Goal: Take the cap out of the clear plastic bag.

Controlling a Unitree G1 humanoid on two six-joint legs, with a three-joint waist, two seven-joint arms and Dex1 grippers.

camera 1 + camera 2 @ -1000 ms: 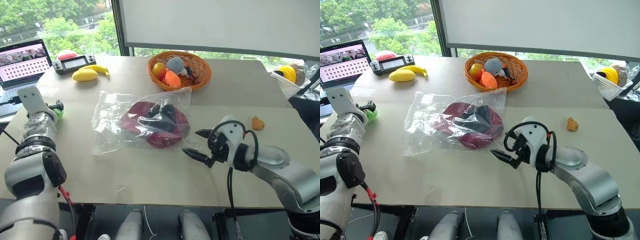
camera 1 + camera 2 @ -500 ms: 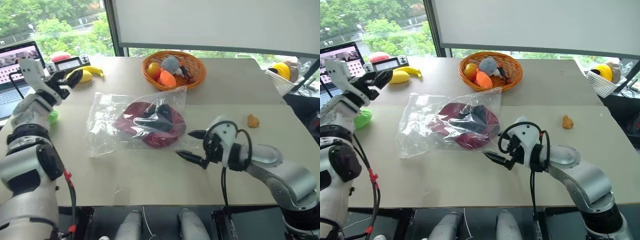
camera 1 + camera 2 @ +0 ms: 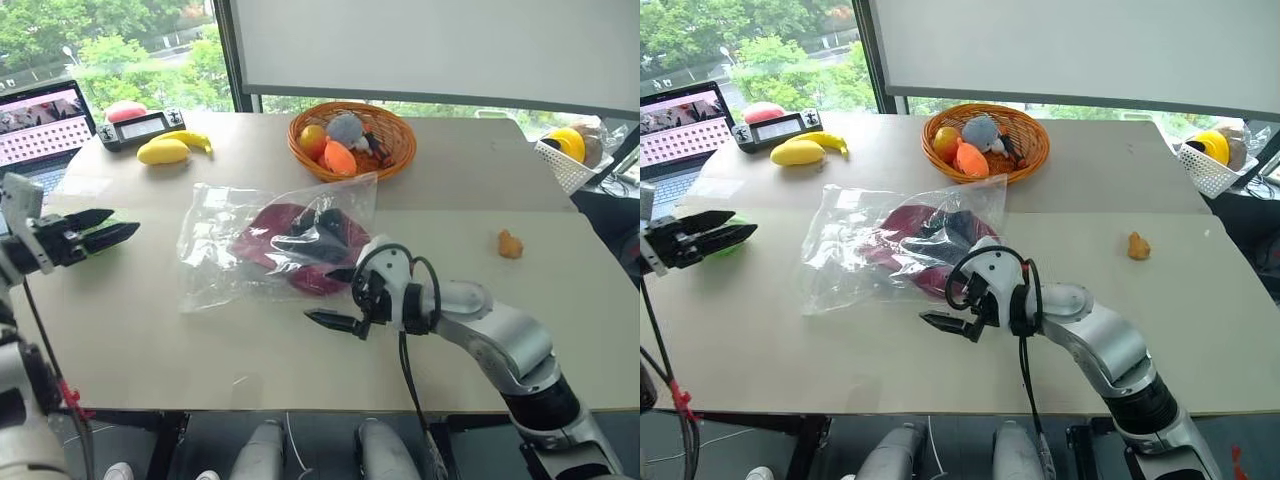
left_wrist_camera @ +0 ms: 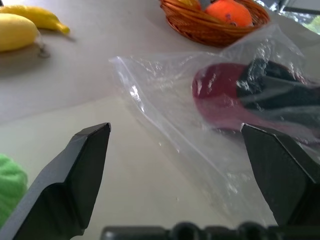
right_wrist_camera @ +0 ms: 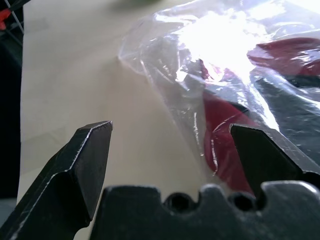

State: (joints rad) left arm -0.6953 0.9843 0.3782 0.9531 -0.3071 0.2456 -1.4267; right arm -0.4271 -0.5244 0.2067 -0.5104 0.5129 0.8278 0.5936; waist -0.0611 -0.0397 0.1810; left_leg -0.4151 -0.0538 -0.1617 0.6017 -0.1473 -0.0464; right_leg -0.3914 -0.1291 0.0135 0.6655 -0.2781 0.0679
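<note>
The clear plastic bag (image 3: 215, 262) lies flat on the middle of the table, and the dark red cap (image 3: 300, 245) with its black lining is inside it. My right gripper (image 3: 322, 296) is open at the bag's near right corner, pointing left, with the upper finger close against the plastic and nothing gripped. In the right wrist view the cap (image 5: 225, 125) shows through the bag (image 5: 165, 75) just past the fingers. My left gripper (image 3: 125, 221) is open over the table's left edge, pointing right at the bag (image 4: 165, 100) from a distance.
A lime-green plush toy (image 3: 725, 247) lies just behind the left gripper. A wicker basket (image 3: 400, 160) of toys stands behind the bag. Bananas (image 3: 168, 150), a game controller (image 3: 145, 125) and a laptop (image 3: 45, 120) sit far left. A small orange item (image 3: 510, 243) lies right.
My left gripper swung round from pointing at the bananas to pointing right at the bag, and drew back. My right gripper moved left to the bag's near corner.
</note>
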